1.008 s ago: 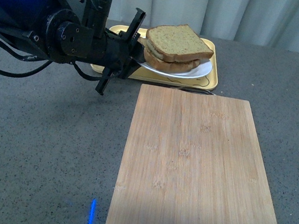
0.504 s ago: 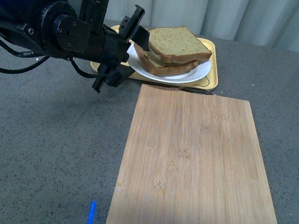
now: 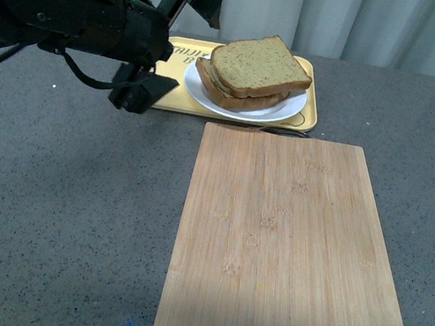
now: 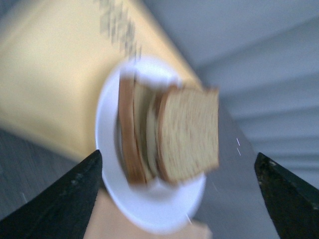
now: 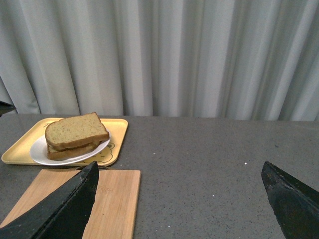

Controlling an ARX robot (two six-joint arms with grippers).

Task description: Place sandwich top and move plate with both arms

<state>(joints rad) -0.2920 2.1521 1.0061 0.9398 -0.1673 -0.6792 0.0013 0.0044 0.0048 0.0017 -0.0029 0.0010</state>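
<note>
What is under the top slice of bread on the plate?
Under the top slice lies a second slice, its edge showing, with a pale layer between them in the left wrist view. The plate sits below, on the yellow tray. The filling itself is covered.

The left gripper (image 3: 169, 39), jaws spread, hung over the yellow tray's (image 3: 170, 95) left end, blocking approach there. The plate (image 3: 286, 108) filled the tray's right half. The wooden board (image 3: 287, 242) at the tabletop's near edge lay bare.
</note>
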